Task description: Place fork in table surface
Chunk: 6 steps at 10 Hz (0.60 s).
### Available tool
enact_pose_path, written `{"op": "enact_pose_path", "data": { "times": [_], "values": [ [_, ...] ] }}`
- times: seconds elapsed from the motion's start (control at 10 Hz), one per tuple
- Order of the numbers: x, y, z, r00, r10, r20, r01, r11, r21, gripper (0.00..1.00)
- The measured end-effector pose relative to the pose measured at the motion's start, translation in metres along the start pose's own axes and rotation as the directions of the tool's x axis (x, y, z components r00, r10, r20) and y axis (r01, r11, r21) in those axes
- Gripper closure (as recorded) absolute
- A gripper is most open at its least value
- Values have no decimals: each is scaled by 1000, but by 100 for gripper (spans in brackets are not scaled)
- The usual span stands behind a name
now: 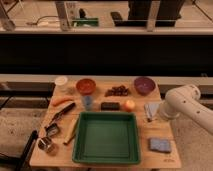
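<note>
The fork (pixel 148 117) shows only as a thin grey sliver at the tip of the gripper (pixel 151 110), over the right part of the table surface (pixel 155 131). Its long axis seems to run near to far; which end bears the tines cannot be told. Whether the gripper is open or closed, or grips the fork, cannot be told either. The gripper hangs between an orange fruit (pixel 129 105) and the white arm (pixel 185 102), just beyond the far right corner of the green tray (pixel 106 137). A blue cloth (pixel 160 145) lies nearer on the table.
</note>
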Motion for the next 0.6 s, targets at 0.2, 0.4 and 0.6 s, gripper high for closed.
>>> {"op": "enact_pose_path", "data": {
  "times": [0.2,0.4,0.6],
  "values": [
    [-4,0,-9,1000,-7,4,6,1000,9,96],
    [-8,1,-17,1000,-15,6,15,1000,19,96],
    [-11,1,-22,1000,-21,6,21,999,27,96]
  ]
}}
